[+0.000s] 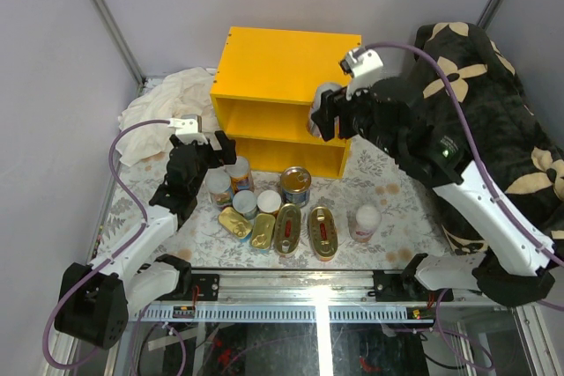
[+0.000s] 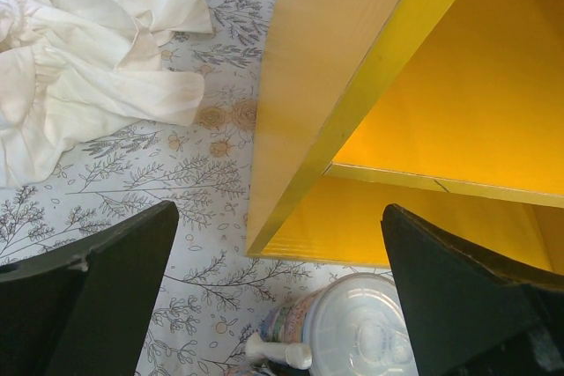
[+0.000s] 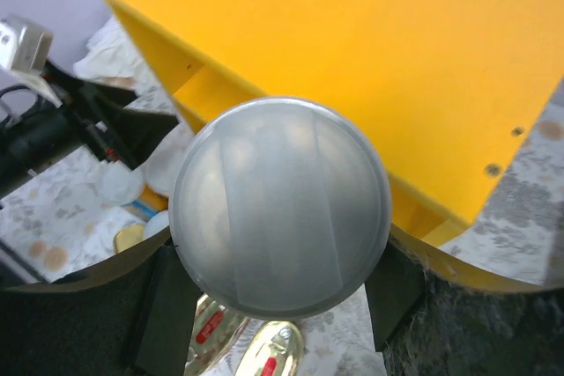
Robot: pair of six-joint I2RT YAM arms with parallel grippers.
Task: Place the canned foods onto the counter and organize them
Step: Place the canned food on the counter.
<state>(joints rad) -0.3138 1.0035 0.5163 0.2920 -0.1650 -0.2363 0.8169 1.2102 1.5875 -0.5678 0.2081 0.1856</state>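
Observation:
The yellow counter (image 1: 282, 63) stands at the back centre. My right gripper (image 1: 329, 121) is shut on a grey-lidded can (image 1: 324, 96) and holds it up by the counter's right front edge. In the right wrist view the gripper (image 3: 280, 266) clamps the can (image 3: 280, 207) just short of the counter top (image 3: 370, 50). My left gripper (image 1: 216, 151) is open and empty above the white-lidded cans (image 1: 220, 188); in the left wrist view it (image 2: 282, 305) has one such can (image 2: 361, 336) below it. A blue-labelled can (image 1: 296, 185), gold oval tins (image 1: 287, 228) and a lone white-lidded can (image 1: 365, 222) sit on the floral floor.
A crumpled white cloth (image 1: 163, 103) lies left of the counter and shows in the left wrist view (image 2: 88, 59). A black floral-print bag (image 1: 493, 103) fills the right side. The counter's two shelves (image 2: 441, 112) are open toward the arms.

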